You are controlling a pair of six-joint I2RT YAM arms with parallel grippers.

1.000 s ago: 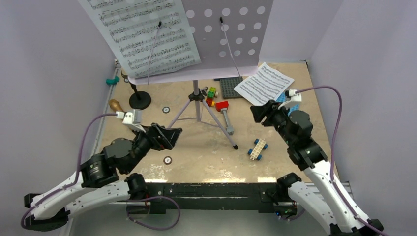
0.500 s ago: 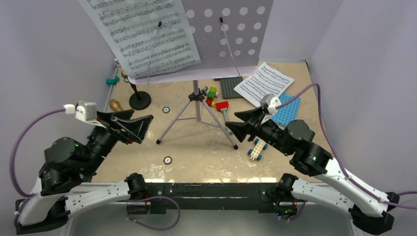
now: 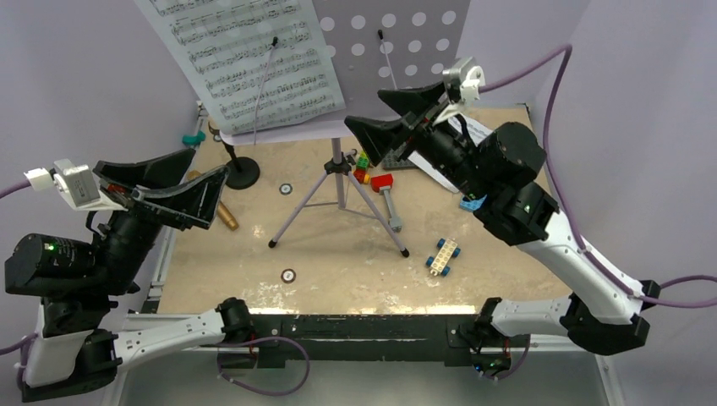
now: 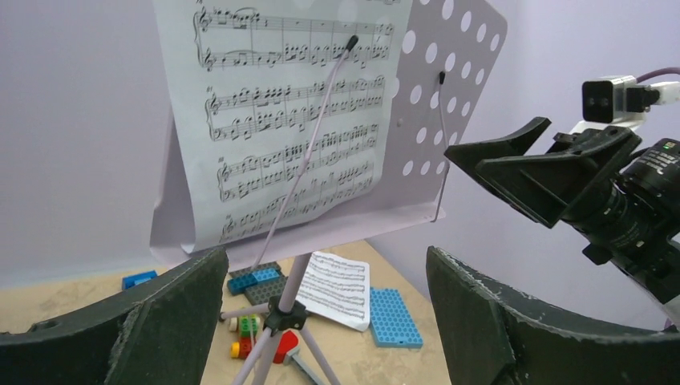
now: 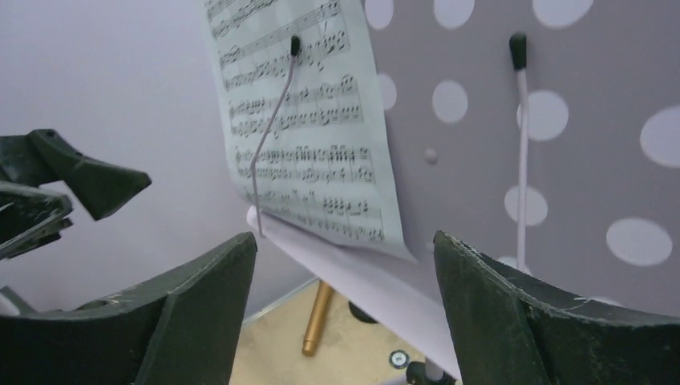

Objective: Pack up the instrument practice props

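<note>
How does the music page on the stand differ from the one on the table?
The stand page stands near upright against the lilac stand; the table page lies flat. A wire arm crosses the stand page; nothing shows on the table page. In the top view the stand page is plain, while the right arm hides most of the table page. Both are white sheets printed with staves.

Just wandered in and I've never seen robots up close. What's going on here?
Two robot arms are meant to pack away music practice props. Neither holds anything: the left tool and right tool are open, raised toward the lilac music stand, which stands upright with a sheet-music page on it. A loose page, the microphone and the black mic stand sit on the table.
</note>
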